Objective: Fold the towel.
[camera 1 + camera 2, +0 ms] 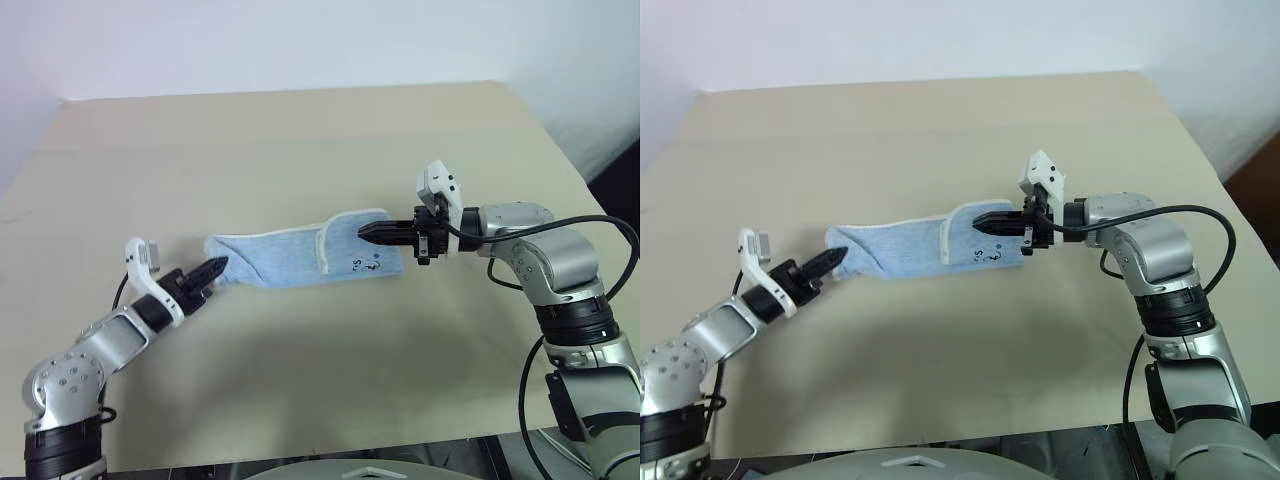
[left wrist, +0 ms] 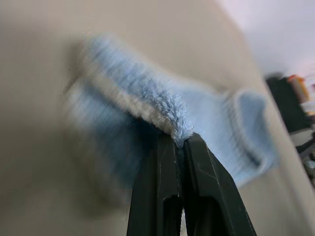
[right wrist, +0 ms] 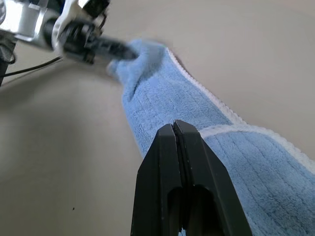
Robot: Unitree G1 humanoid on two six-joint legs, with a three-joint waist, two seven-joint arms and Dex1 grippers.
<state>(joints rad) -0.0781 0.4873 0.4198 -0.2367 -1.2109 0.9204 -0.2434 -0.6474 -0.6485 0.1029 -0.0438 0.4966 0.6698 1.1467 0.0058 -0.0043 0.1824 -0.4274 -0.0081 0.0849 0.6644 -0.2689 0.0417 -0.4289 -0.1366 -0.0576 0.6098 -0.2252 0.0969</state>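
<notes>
I'm looking down on the beige table [image 1: 300, 380], which is taking up most of the head cam. The towel [image 1: 280, 258], light blue w/ white stitched border, is stretching out long and narrow across the middle of the table, well apart from every edge, running roughly parallel to the near edge. Its right end is folding back over itself, white border curving across, small dark marks showing on that flap.

I'm holding it only at the left end. The right gripper [image 1: 368, 232] is reaching in from the table's right side, jaws pressed together, empty, hovering above the folded right end. The left gripper [image 1: 215, 267] is coming up from the near-left corner, jaws also pressed together on the towel's left end; left wrist cam is showing terry edge nipped right at the fingertips [image 2: 183, 142], that end lifting slightly off the surface.
</notes>
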